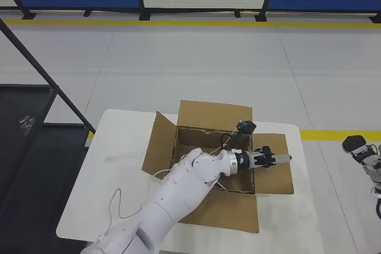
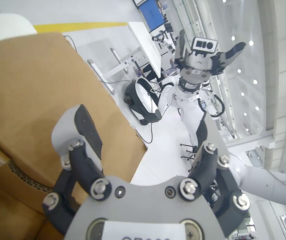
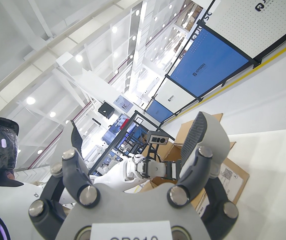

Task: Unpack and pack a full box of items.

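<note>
An open cardboard box stands on the white table with all its flaps folded outward. My left arm stretches across the box's opening and covers most of the inside. My left gripper hovers above the right-hand flap, open, with nothing between its fingers; the flap lies just beside one finger. My right gripper is raised off the table's right side, over the floor, open and empty. From there the box lies beyond its fingertips.
A black metal frame and a dark mesh surface stand to the left of the table. A thin white cable lies on the table's near-left part. A yellow floor line runs past the right side.
</note>
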`<move>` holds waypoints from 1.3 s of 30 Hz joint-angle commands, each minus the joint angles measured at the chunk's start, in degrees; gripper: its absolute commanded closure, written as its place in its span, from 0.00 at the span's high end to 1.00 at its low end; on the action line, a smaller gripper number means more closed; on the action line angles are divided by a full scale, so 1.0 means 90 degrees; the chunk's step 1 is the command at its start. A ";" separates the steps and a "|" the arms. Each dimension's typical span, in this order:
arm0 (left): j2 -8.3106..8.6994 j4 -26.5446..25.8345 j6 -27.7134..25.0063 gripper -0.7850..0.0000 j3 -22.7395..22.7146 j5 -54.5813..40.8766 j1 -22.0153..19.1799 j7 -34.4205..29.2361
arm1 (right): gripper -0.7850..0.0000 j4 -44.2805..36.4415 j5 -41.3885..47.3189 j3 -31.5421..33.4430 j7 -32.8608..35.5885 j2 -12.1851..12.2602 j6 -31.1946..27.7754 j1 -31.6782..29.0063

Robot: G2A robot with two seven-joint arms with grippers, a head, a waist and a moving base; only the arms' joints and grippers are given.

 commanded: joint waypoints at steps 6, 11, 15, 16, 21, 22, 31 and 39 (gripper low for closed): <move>0.0472 -0.0666 -0.0419 1.00 -0.0816 0.0059 0.0078 0.0127 | 1.00 0.0025 -0.0941 -0.0230 -0.0340 0.0048 0.0120 0.0380; 0.1024 -0.1857 -0.0333 1.00 -0.1744 0.0577 0.0626 0.0311 | 1.00 -0.0291 -0.1932 -0.0669 -0.0449 0.0064 0.0276 0.0643; 0.1496 -0.3598 0.0196 1.00 -0.2748 0.1152 0.1587 0.0209 | 1.00 -0.0573 -0.1895 -0.1112 -0.0234 0.0040 0.0445 0.0781; 0.1599 -0.4116 0.0356 1.00 -0.3012 0.1275 0.1892 0.0147 | 1.00 -0.0573 -0.1895 -0.1112 -0.0234 0.0040 0.0445 0.0781; 0.1961 -0.6299 0.1138 1.00 -0.4143 0.1566 0.3270 -0.0334 | 1.00 -0.0573 -0.1895 -0.1112 -0.0234 0.0040 0.0445 0.0781; 0.2006 -0.6585 0.1224 1.00 -0.4310 0.1571 0.3473 -0.0408 | 1.00 -0.0573 -0.1895 -0.1112 -0.0234 0.0040 0.0445 0.0781; 0.2250 -0.7643 0.1430 1.00 -0.5347 0.1498 0.4496 -0.0525 | 1.00 -0.1592 -0.3223 -0.1672 -0.0001 0.0044 0.0116 0.0800; 0.2408 -0.7910 0.1392 1.00 -0.6139 0.1332 0.5161 -0.0337 | 1.00 -0.2673 -0.6918 -0.3438 0.0302 -0.0015 -0.0173 0.1505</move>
